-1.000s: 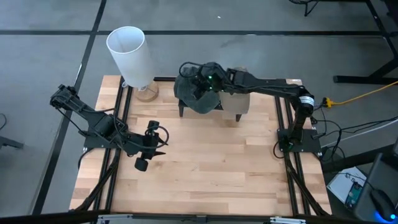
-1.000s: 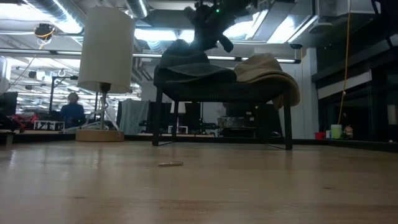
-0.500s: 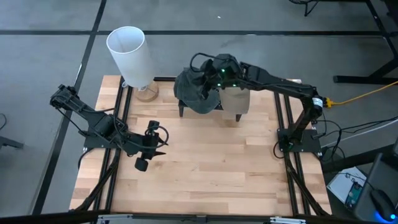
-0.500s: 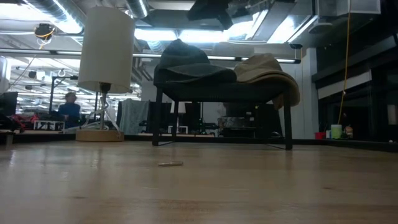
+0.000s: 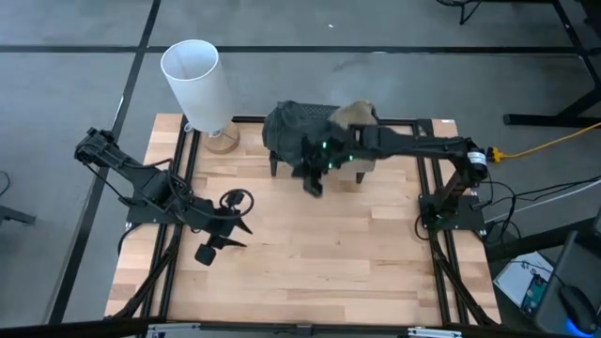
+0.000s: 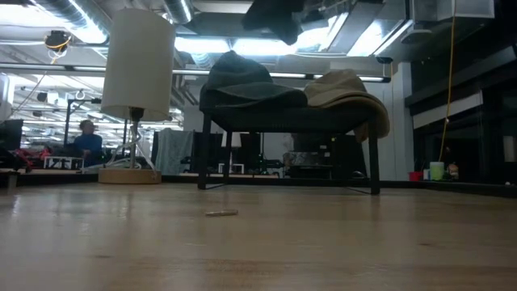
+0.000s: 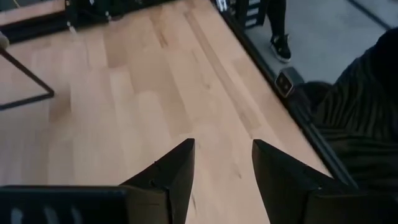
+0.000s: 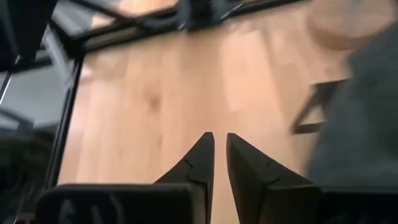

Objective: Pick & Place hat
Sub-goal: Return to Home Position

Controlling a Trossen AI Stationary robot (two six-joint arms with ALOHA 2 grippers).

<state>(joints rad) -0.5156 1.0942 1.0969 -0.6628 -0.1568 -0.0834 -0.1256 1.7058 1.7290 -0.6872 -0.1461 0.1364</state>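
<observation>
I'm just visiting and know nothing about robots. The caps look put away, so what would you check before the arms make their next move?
1. Right gripper empty: ok, fingers closed to a slit, nothing between them.
2. Left gripper empty: ok, open over the bare wooden table.
3. Caps settled: ok, the black fabric cap and the tan fabric cap lie on top of the black four-legged shelf.
4. Right gripper clear of the caps: ok, the low view shows it above them, not touching.
5. Lamp with a white cylindrical shade out of the way: ok, upright beside the shelf.
6. Small pale scrap on the table: cannot tell what it is.
</observation>
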